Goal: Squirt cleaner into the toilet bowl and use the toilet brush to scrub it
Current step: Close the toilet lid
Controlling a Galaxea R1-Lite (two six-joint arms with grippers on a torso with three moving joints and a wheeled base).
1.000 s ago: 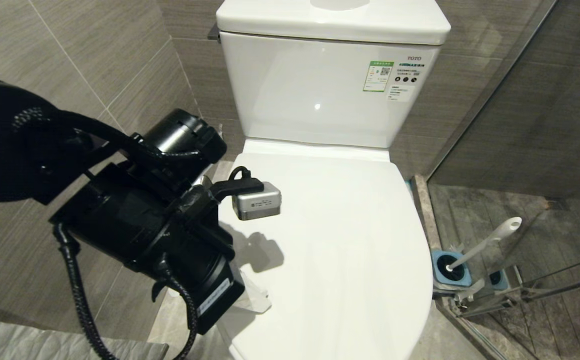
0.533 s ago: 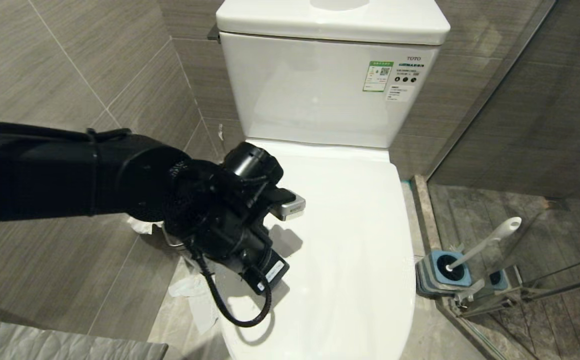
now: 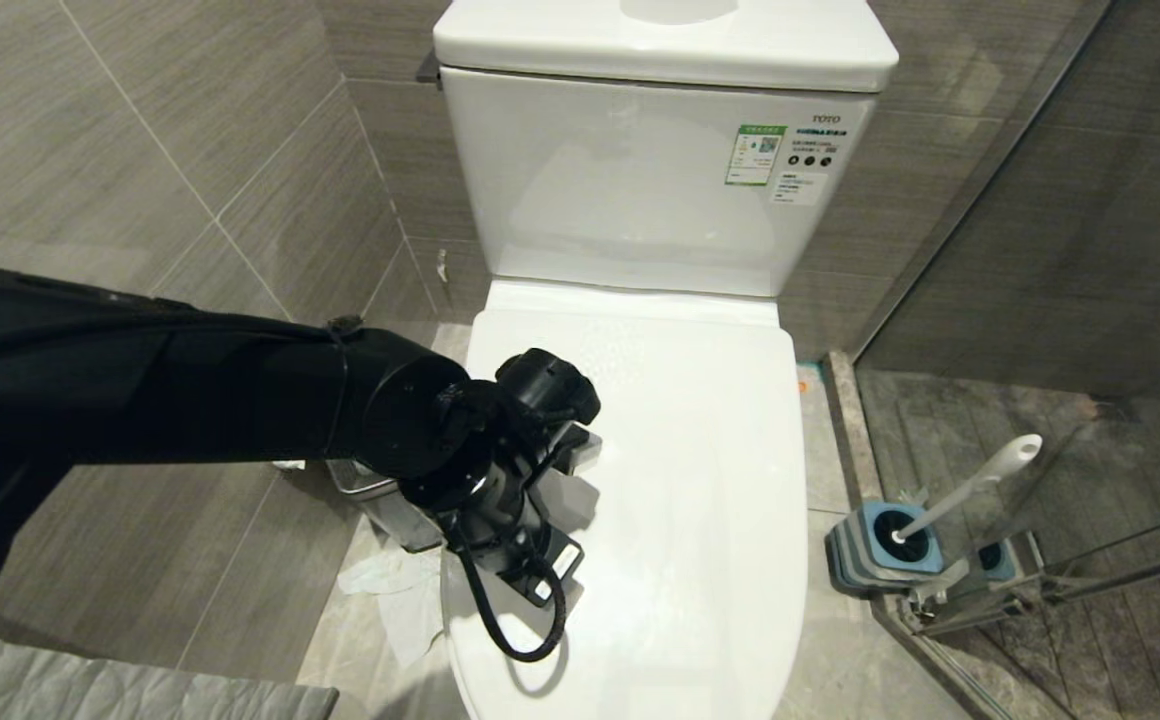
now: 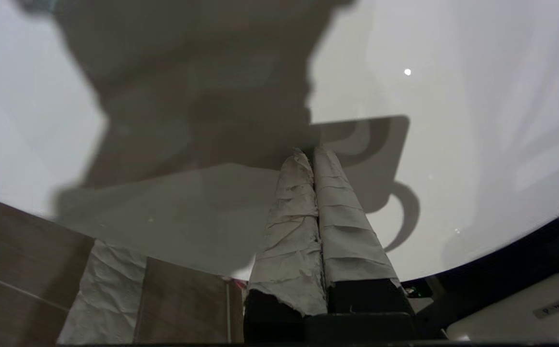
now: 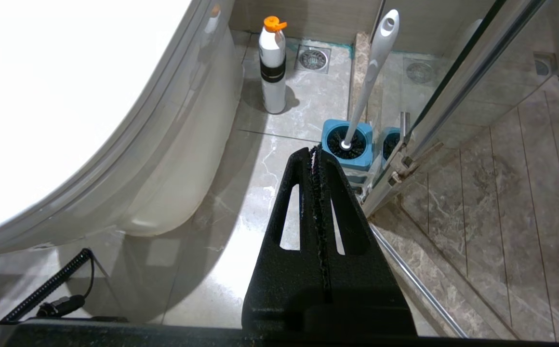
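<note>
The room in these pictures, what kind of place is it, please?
Most likely a bathroom. A white toilet with its lid down stands against grey wall tiles, a toilet brush sits in a blue holder on the floor, and a floor drain lies near a glass shower partition.

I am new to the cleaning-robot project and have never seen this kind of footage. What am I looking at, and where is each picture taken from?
A two-armed robot faces a toilet whose lid is down. One picture looks down from its head; the other two come from cameras behind each gripper. In the head view, the black left arm reaches over the lid. Its left gripper, with fingers wrapped in pale tape, is shut, empty, and close above the lid. The right gripper is also shut and empty, over the floor beside the toilet. Beyond it stand the toilet brush in its blue holder and a white bottle with an orange cap.
</note>
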